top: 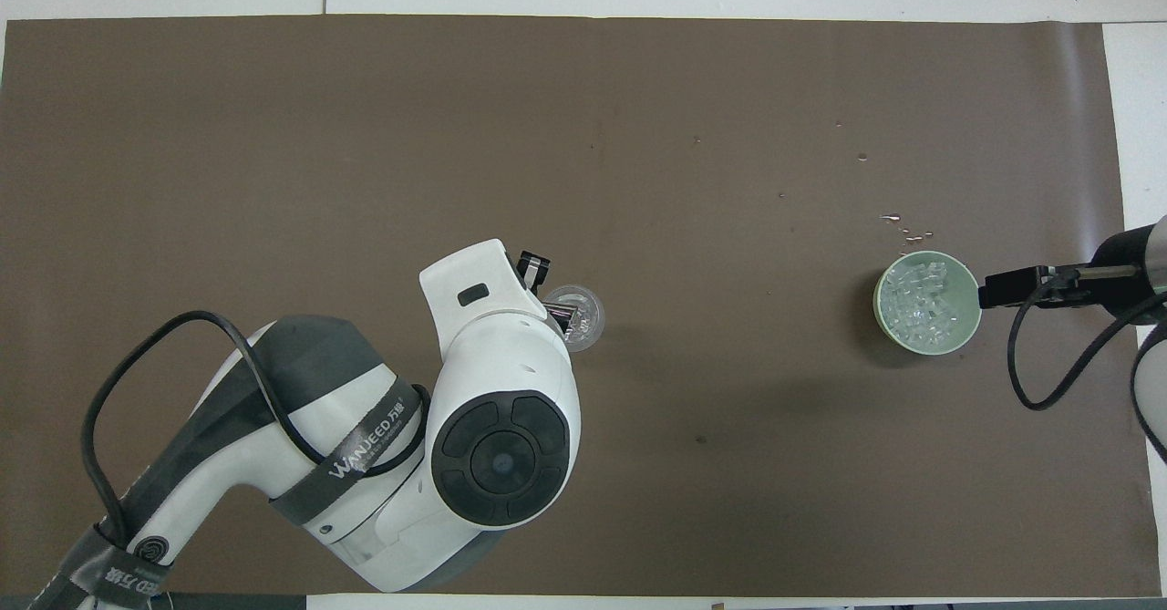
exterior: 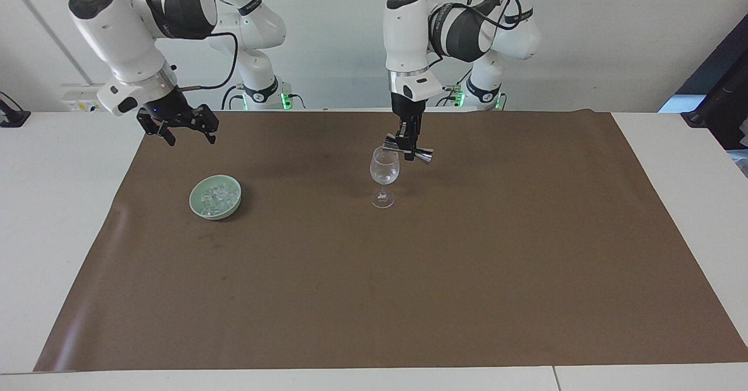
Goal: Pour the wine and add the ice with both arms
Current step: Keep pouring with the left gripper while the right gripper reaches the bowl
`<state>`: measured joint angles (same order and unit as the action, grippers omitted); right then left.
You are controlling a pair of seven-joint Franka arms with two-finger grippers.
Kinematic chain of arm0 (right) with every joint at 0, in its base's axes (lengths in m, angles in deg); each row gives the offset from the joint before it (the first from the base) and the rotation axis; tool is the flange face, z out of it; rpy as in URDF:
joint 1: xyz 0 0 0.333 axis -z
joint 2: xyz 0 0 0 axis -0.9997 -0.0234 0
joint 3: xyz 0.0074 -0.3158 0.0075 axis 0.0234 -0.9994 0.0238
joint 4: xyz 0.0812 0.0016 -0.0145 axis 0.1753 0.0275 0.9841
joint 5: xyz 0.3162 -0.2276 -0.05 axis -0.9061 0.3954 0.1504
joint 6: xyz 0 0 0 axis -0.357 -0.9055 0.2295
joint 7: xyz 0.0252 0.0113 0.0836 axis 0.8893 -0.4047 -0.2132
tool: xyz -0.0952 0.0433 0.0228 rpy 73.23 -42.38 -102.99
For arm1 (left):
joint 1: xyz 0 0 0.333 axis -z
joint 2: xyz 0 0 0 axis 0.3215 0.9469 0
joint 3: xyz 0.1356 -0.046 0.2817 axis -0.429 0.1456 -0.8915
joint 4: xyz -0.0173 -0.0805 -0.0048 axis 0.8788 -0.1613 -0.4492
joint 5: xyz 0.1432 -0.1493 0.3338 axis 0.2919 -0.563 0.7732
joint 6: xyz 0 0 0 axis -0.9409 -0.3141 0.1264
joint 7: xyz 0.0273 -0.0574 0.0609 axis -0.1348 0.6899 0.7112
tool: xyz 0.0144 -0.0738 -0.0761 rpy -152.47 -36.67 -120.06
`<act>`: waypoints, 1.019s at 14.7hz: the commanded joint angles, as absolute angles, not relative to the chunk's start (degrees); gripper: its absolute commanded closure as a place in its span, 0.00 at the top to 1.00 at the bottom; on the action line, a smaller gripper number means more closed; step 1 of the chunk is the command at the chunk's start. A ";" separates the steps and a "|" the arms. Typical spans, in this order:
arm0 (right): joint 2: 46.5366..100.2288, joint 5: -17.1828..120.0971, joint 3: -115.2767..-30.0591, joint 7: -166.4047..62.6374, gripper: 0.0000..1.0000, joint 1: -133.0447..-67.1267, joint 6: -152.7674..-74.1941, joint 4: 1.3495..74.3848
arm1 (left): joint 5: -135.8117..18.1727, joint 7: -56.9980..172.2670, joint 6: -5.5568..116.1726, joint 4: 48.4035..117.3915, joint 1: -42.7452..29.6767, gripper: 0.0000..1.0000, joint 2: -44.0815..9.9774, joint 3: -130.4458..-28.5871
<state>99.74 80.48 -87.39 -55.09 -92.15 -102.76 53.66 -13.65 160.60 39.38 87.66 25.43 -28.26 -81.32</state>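
**Jigger tipped over glass, ice in bowl**

Brown mat [exterior: 374, 274] fills mid-frame on white table [exterior: 58, 215]; left arm [top: 474, 428], strap reading "WANJEED", blocks lower left of overhead view; left gripper [exterior: 409, 145] clamped on steel jigger [exterior: 409, 152] tilted above wine glass [exterior: 384, 175] at centre; right gripper [exterior: 181, 123], upper left of facing view, fingers apart, empty; green bowl [exterior: 215, 196] holds ice [exterior: 213, 195]; droplets [top: 907, 227] just above bowl in overhead view.

tabletop [exterior: 58, 215]: white | mat [exterior: 409, 274]: plain brown, small wet specks at 12 o'clock of bowl | bowl [exterior: 232, 207]: pale green | ice [exterior: 215, 196]: clear | wine glass [exterior: 384, 175]: clear | jigger [exterior: 409, 151]: shiny silver | arms [exterior: 403, 34]: white, dark grey caps, black cables, black fingers [exterior: 175, 139]
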 commanded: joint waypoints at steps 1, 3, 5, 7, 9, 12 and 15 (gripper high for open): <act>100.25 78.45 -87.52 -52.15 1.00 -90.60 -109.59 61.01 | -11.54 161.90 37.60 86.46 26.16 0.00 -27.90 -81.75; 97.97 78.36 -87.52 -48.92 1.00 -89.81 -115.56 64.18 | -10.14 161.90 37.69 86.81 26.25 0.00 -28.08 -81.58; 95.59 78.36 -87.52 -47.93 1.00 -89.02 -119.53 65.42 | -9.43 161.81 37.51 86.90 26.68 0.00 -28.25 -81.58; 93.21 78.36 -87.43 -45.75 0.92 -88.92 -123.04 66.30 | -9.51 161.72 38.03 86.90 26.43 0.00 -28.08 -81.49; 93.21 78.36 -87.43 -45.56 0.79 -89.54 -124.46 66.91 | -9.86 161.81 38.48 86.20 25.64 0.00 -27.82 -81.58; 91.11 78.36 -87.43 -43.02 0.79 -89.54 -127.79 68.67 | -15.98 161.20 38.39 86.02 22.75 0.00 -28.07 -81.93; 90.22 78.27 -87.43 -42.83 0.79 -89.71 -130.62 69.81 | -27.14 157.00 39.44 85.85 18.00 0.00 -28.52 -81.93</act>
<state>90.73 79.33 -87.58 -44.58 -89.83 -128.58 68.46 -21.34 160.00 39.10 86.52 20.79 -28.26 -82.03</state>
